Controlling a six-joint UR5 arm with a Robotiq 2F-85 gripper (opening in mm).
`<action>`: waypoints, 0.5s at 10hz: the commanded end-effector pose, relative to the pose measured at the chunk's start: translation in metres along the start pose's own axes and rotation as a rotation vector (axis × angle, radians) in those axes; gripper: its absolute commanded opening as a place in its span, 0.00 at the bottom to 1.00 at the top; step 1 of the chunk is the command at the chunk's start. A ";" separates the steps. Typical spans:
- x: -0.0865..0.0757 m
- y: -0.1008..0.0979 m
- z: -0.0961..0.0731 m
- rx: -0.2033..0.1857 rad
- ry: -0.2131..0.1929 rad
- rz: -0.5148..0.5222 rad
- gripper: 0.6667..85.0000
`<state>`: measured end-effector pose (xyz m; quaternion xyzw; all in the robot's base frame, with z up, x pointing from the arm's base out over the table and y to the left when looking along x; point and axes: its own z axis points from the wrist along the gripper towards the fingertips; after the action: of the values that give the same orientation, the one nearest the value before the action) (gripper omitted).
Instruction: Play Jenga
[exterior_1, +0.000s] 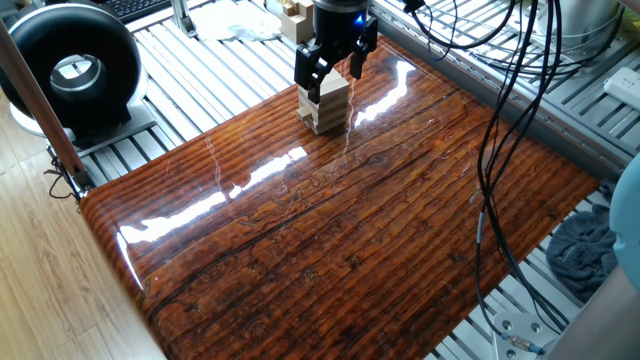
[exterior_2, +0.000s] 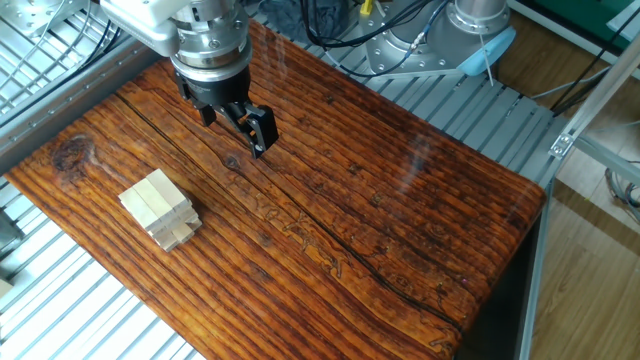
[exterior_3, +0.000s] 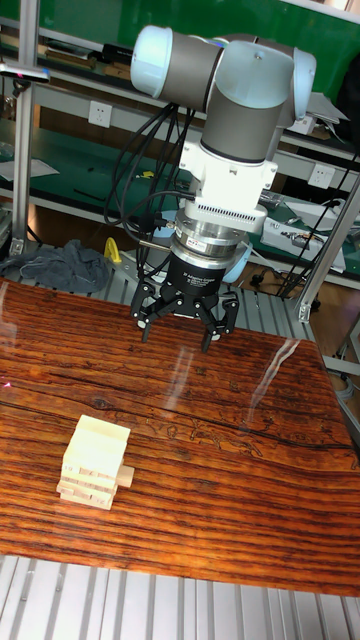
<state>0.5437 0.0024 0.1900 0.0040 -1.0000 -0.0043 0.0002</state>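
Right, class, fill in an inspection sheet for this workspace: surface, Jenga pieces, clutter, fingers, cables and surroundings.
Surface: glossy striped wooden table, with patches of glare.
Job's things: Jenga tower stands upright; one low block sticks out.
Clutter: nothing seen on the table.
Fingers: gripper open and empty, above the table, apart from the tower.
Cables: black cables hang loose near one table edge.
Surroundings: grey cloth and a black ring-shaped device, both off the table.
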 end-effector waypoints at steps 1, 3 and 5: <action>0.035 0.046 -0.006 -0.165 0.142 0.078 0.01; 0.034 0.046 -0.005 -0.162 0.140 0.081 0.01; 0.034 0.047 -0.005 -0.162 0.140 0.081 0.01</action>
<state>0.5191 0.0318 0.1911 -0.0209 -0.9971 -0.0545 0.0484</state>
